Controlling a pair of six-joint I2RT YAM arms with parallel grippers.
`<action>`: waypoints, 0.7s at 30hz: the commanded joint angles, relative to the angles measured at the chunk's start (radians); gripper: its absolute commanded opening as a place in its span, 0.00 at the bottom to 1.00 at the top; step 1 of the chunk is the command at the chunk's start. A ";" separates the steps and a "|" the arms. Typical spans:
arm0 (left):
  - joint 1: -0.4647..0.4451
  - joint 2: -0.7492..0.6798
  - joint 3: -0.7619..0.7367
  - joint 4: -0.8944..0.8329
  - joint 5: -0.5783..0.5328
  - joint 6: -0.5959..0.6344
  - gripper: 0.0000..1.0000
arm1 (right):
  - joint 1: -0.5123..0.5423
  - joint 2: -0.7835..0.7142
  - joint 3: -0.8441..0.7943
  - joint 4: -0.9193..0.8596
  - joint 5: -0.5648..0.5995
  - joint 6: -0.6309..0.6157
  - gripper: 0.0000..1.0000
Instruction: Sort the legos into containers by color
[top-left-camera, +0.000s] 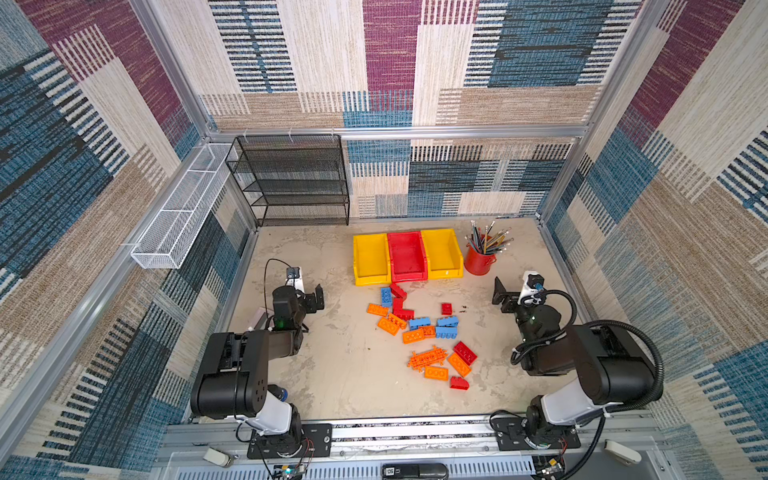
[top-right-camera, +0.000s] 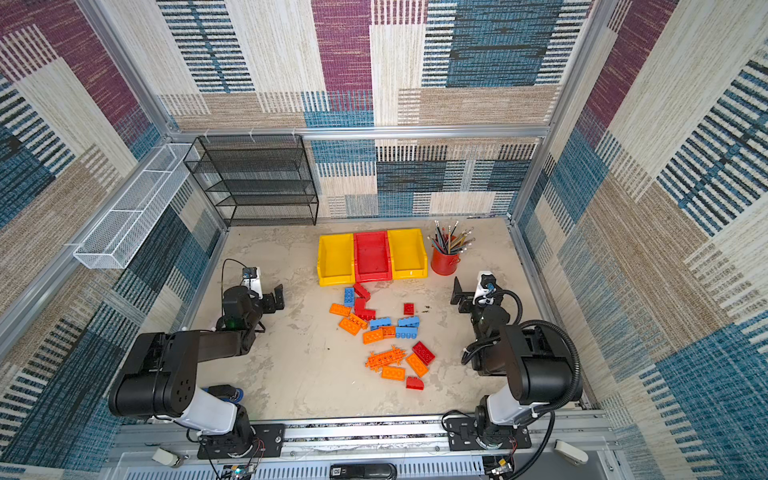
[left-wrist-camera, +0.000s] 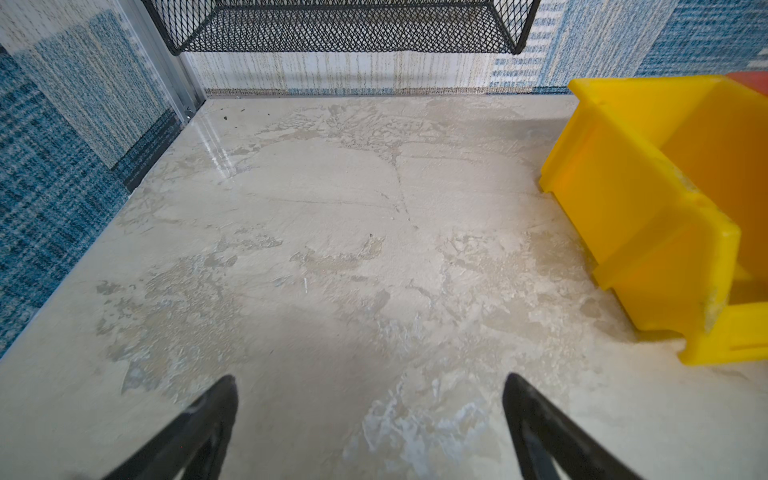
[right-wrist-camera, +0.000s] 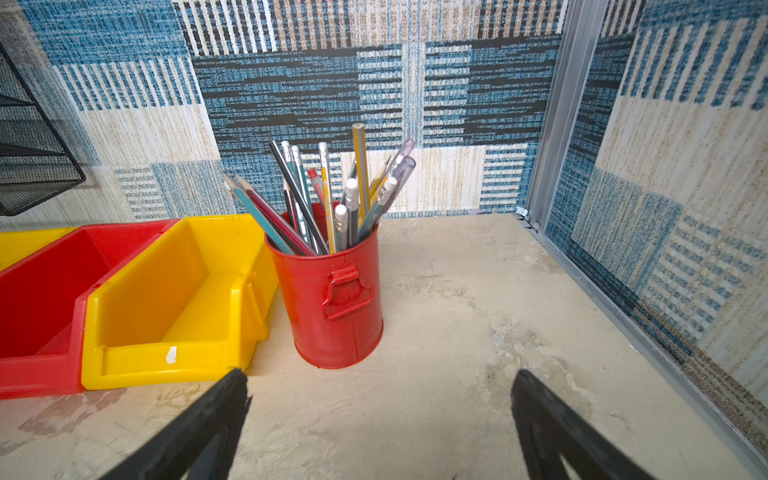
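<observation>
1. Legos lie loose on the tabletop in a scatter between the two arms. It runs from just in front of the containers back toward the robot's base. All three bins show bare insides.
2. Left end effector has its jaws spread wide and holds nothing. The bricks lie to its right, and the nearest is an orange brick lying crosswise.
3. Right end effector is just as wide and empty, with the bricks to its left. A small red brick lying alone is closest, so I judge this arm slightly the nearer.
4. Neither wrist view shows a brick, since both face the back wall. The coming reach calls for turning inward and down.
5. Tabletop is flat and mottled, with free room around the scatter. The pencil cup stands just beside the yellow bin on the right arm's side.
</observation>
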 joint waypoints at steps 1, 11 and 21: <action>0.001 -0.001 0.002 0.017 0.005 0.000 0.98 | 0.001 -0.004 -0.001 0.035 0.007 0.007 0.99; 0.001 -0.003 0.004 0.010 0.005 -0.002 1.00 | 0.001 -0.003 -0.002 0.033 0.007 0.006 0.99; 0.001 -0.004 0.003 0.008 0.006 -0.001 1.00 | 0.001 -0.003 -0.002 0.033 0.007 0.006 0.99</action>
